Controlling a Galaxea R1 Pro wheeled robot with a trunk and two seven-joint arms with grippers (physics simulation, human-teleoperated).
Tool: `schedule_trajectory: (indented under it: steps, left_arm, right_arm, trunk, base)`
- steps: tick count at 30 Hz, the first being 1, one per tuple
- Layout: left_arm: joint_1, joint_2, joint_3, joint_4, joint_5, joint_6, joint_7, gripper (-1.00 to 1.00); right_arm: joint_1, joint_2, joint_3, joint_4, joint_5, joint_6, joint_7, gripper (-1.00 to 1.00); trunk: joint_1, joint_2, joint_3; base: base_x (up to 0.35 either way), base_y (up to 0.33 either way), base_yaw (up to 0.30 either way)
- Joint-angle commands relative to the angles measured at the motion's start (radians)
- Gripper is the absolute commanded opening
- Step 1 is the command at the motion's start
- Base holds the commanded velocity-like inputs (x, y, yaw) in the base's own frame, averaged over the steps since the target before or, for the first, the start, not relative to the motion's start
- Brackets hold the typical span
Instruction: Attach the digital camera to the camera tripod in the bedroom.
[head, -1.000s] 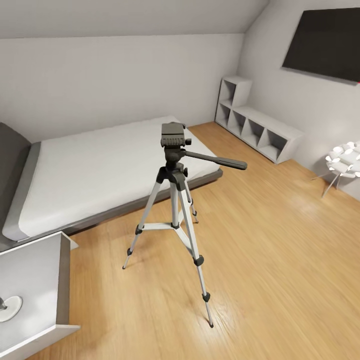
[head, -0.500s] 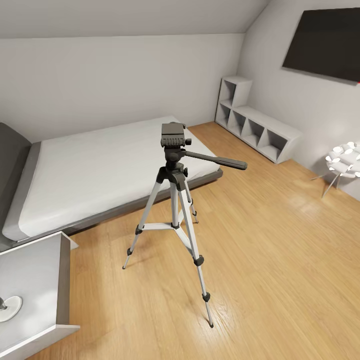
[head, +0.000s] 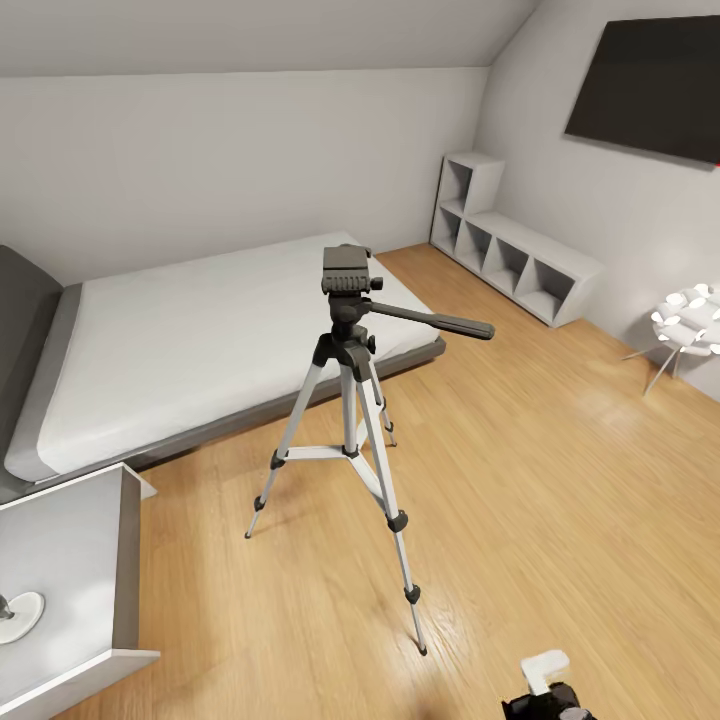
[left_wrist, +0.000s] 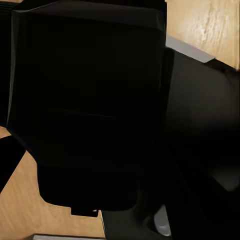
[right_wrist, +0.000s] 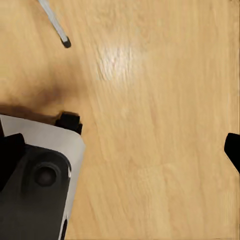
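Observation:
The camera tripod (head: 350, 400) stands on the wood floor of the bedroom, between me and the bed. Its silver legs are spread and its black pan head (head: 347, 271) is bare on top, handle pointing right. One tripod foot (right_wrist: 65, 43) appears in the right wrist view. A white and black part of my right arm (head: 546, 688) shows low, right of the tripod's near leg. My right gripper (right_wrist: 121, 150) hangs over bare floor with one fingertip (right_wrist: 233, 150) far out and nothing between the jaws. A big black boxy shape (left_wrist: 85, 100) sits close in the left wrist view; I cannot tell whether it is the digital camera.
The low grey-framed bed (head: 200, 340) lies behind the tripod. White cube shelves (head: 515, 255) line the right wall under a dark screen (head: 650, 85). A white stool (head: 688, 325) stands far right, a grey nightstand (head: 70, 580) near left. My base (right_wrist: 40, 180) is below the right gripper.
A part of my right arm has risen into the head view low at the right. The tripod and the room have not moved.

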Motion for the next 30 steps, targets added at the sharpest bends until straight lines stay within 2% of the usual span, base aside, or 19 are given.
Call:
schedule_trajectory:
  steps: [1, 3, 6, 7, 8, 9, 13, 18, 19, 22, 23, 27, 30]
  left_arm:
    - [0.000, 0.001, -0.007, -0.005, 0.008, 0.006, 0.003, -1.00]
    - [0.000, 0.001, -0.007, -0.006, 0.010, 0.011, 0.005, -1.00]
    - [0.000, 0.002, -0.008, -0.005, 0.011, 0.014, 0.007, -1.00]
    - [0.000, 0.003, -0.008, -0.005, 0.012, 0.016, 0.007, -1.00]
    - [0.000, 0.003, -0.008, -0.005, 0.012, 0.016, 0.007, -1.00]
    - [0.000, 0.004, -0.008, -0.005, 0.012, 0.019, 0.008, -1.00]
    - [0.000, 0.005, -0.008, -0.005, 0.011, 0.022, 0.008, -1.00]
    - [0.000, 0.003, -0.009, -0.005, 0.009, 0.025, 0.008, -1.00]
    - [0.000, 0.001, -0.009, -0.006, 0.008, 0.027, 0.008, -1.00]
    - [0.000, 0.001, -0.010, -0.005, 0.005, 0.027, 0.008, -1.00]
    - [0.000, 0.002, -0.010, -0.005, 0.005, 0.027, 0.008, -1.00]
    - [0.000, 0.003, -0.011, -0.005, 0.007, 0.027, 0.008, -1.00]
    - [0.000, 0.003, -0.011, -0.005, 0.007, 0.027, 0.008, -1.00]
  right_arm:
    - [-0.007, 0.000, -0.001, -0.026, 0.007, 0.042, 0.004, 1.00]
    - [-0.055, 0.003, -0.007, -0.074, -0.010, 0.120, 0.004, 1.00]
    - [-0.130, 0.004, -0.011, -0.093, -0.044, 0.167, 0.004, 1.00]
    - [-0.187, 0.005, -0.013, -0.094, -0.070, 0.186, 0.005, 1.00]
    - [-0.215, 0.006, -0.013, -0.093, -0.083, 0.192, 0.005, 1.00]
    - [-0.326, 0.007, -0.015, -0.081, -0.127, 0.210, 0.006, 1.00]
    - [-0.389, 0.008, -0.014, -0.090, -0.144, 0.216, 0.017, 1.00]
    - [-0.408, 0.012, -0.011, -0.122, -0.148, 0.217, 0.060, 1.00]
    - [-0.413, 0.021, -0.008, -0.191, -0.150, 0.222, 0.134, 1.00]
    - [-0.414, 0.023, -0.005, -0.259, -0.149, 0.256, 0.233, 1.00]
    - [-0.414, 0.024, -0.004, -0.301, -0.146, 0.288, 0.292, 1.00]
    - [-0.414, 0.020, -0.005, -0.401, -0.136, 0.364, 0.418, 1.00]
    - [-0.413, 0.011, -0.005, -0.436, -0.135, 0.393, 0.466, 1.00]
  trunk:
    - [0.000, -0.002, -0.001]
    - [0.000, -0.002, -0.001]
    - [0.000, -0.002, -0.001]
    - [0.000, -0.002, -0.001]
    - [0.000, -0.002, -0.001]
    - [0.000, -0.002, -0.001]
    - [0.000, -0.002, -0.001]
    - [0.000, -0.002, -0.001]
    - [0.000, -0.002, -0.001]
    - [0.000, -0.002, -0.001]
    - [0.000, -0.002, -0.001]
    - [0.000, -0.002, -0.001]
    - [0.000, -0.002, -0.001]
  base:
    - [0.000, 0.000, 0.000]
    - [0.000, 0.000, 0.000]
    - [0.000, 0.000, 0.000]
    - [0.000, 0.000, 0.000]
    - [0.000, 0.000, 0.000]
    - [0.000, 0.000, 0.000]
    - [0.000, 0.000, 0.000]
    - [0.000, 0.000, 0.000]
    - [0.000, 0.000, 0.000]
    - [0.000, 0.000, 0.000]
    - [0.000, 0.000, 0.000]
    - [0.000, 0.000, 0.000]
    - [0.000, 0.000, 0.000]
